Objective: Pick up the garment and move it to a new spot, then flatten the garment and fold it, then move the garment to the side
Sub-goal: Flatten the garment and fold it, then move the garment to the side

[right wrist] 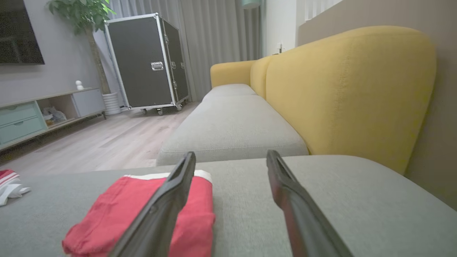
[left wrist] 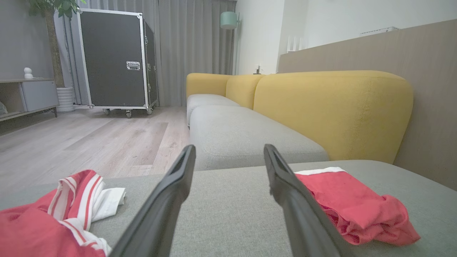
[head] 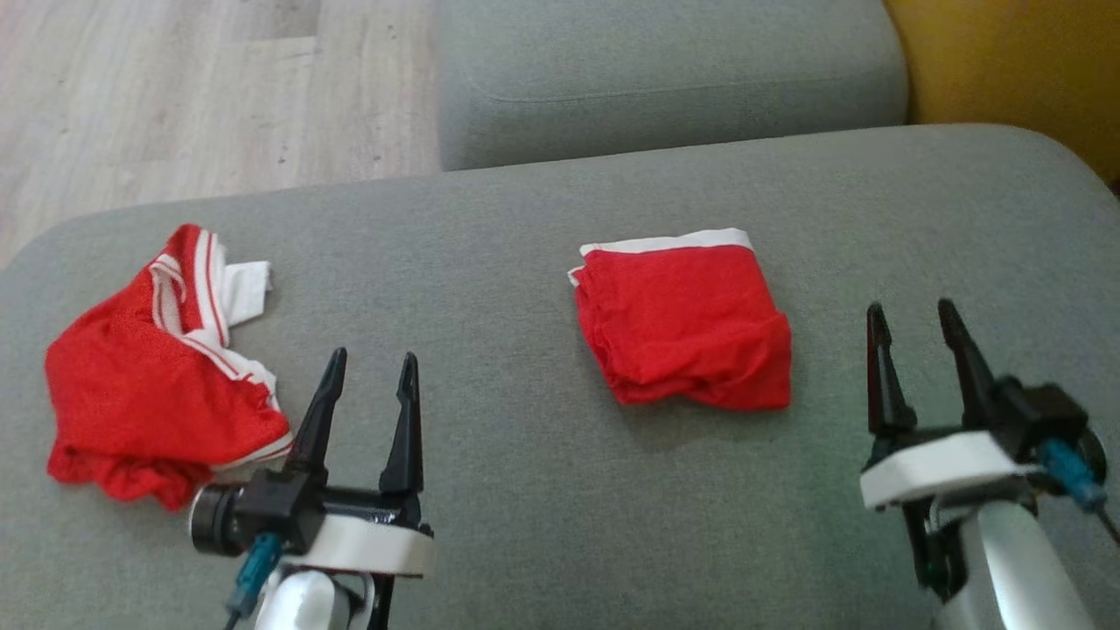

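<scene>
While my left gripper (head: 373, 359) and right gripper (head: 911, 309) hang wide and empty, with the garment (head: 682, 328) folded on the cushion (head: 525, 490) between them, I fear a pinch on its top layer alone would drag the fold open.

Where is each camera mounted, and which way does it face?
Head view: on the robot's head, looking down at the grey sofa seat, folded red garment and crumpled red garment; left fingers and right fingers show, spread.
Left wrist view: on the left wrist, low, looking along its fingers over the seat toward a black case.
Right wrist view: on the right wrist, facing likewise, own fingers in front.
Shared: both wrist views show the folded red garment, yellow backrest and black case.
</scene>
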`<state>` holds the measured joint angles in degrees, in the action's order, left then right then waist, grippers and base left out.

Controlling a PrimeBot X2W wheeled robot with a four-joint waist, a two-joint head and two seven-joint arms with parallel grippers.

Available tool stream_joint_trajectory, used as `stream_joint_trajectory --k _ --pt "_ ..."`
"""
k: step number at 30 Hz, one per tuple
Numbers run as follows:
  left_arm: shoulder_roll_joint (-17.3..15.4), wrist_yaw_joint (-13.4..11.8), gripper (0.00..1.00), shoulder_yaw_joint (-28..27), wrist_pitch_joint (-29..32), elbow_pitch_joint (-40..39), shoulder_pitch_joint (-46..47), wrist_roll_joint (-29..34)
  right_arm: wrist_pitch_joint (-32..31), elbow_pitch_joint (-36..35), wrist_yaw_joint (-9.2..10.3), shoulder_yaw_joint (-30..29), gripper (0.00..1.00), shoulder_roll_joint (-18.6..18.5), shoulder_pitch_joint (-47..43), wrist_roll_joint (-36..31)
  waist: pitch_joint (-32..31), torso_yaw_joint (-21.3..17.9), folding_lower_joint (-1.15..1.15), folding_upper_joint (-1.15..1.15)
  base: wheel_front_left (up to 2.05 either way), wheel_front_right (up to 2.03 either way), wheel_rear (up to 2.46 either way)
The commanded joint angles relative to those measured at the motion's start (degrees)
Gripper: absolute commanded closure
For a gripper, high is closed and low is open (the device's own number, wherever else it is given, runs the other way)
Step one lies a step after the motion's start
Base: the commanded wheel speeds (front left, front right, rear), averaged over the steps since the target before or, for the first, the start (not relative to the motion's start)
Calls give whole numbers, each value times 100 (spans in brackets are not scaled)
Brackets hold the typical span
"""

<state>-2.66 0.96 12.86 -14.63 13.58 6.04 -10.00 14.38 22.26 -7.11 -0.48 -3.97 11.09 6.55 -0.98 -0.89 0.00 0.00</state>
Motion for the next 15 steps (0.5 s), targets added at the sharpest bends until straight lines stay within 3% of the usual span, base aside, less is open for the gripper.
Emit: stream_joint_trajectory --k 1,12,13,14,15 --pt "-21 -52 0 -192 -37 -230 66 19 62 -342 -37 80 0 41 71 -101 37 -80 0 0 0 0 0" --pt "-21 -94 0 -120 -37 -347 -52 47 62 -609 -37 173 0 108 -237 -17 102 26 0 0 0 0 0" --pt "-21 -88 0 -95 -37 -352 -25 60 62 -578 -37 192 5 108 -197 -57 128 75 0 0 0 0 0" --pt "-21 -84 0 -65 -37 -359 5 76 62 -545 -37 187 84 108 -136 -93 166 131 0 0 0 0 0" --pt "-21 -72 0 -29 -37 -373 45 89 62 -517 -37 198 100 108 -59 -122 234 196 0 0 0 0 0"
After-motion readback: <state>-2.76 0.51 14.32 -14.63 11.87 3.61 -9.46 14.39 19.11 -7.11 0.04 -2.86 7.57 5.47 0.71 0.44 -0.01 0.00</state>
